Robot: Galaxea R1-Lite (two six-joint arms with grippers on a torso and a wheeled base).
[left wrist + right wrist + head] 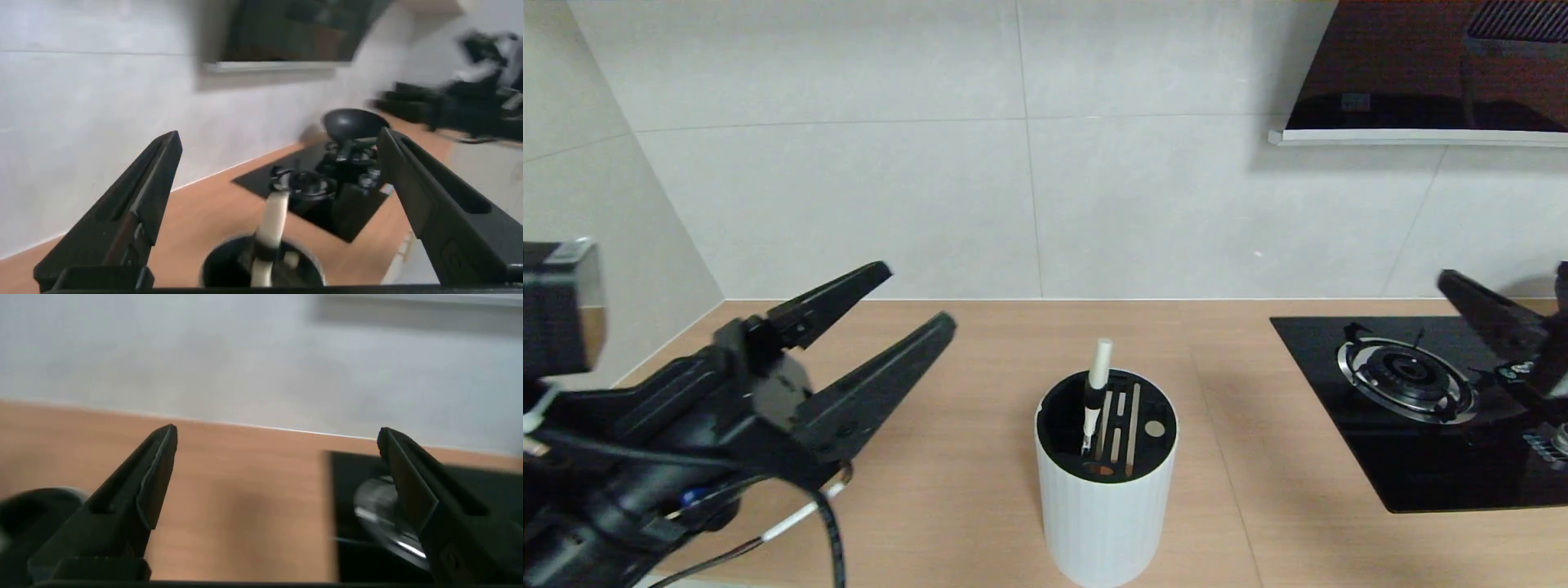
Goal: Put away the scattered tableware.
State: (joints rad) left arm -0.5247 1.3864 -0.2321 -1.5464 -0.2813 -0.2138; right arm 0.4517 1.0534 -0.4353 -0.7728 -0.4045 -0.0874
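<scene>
A white cylindrical cutlery holder [1106, 490] with a black slotted top stands on the wooden counter near the front middle. A utensil with a white handle [1098, 367] sticks up out of one of its slots. The same handle [270, 224] and the holder's rim [221, 261] appear between my left fingers in the left wrist view. My left gripper [915, 300] hangs open and empty above the counter, left of the holder. My right gripper [278, 441] is open and empty over the counter near the stove's edge; one finger [1486, 314] shows at the right of the head view.
A black glass gas stove [1413, 425] with a round burner [1406, 377] fills the right side of the counter [980, 343]. A dark range hood [1421, 73] hangs on the tiled wall above it. A black pan [354, 124] sits on the far burner.
</scene>
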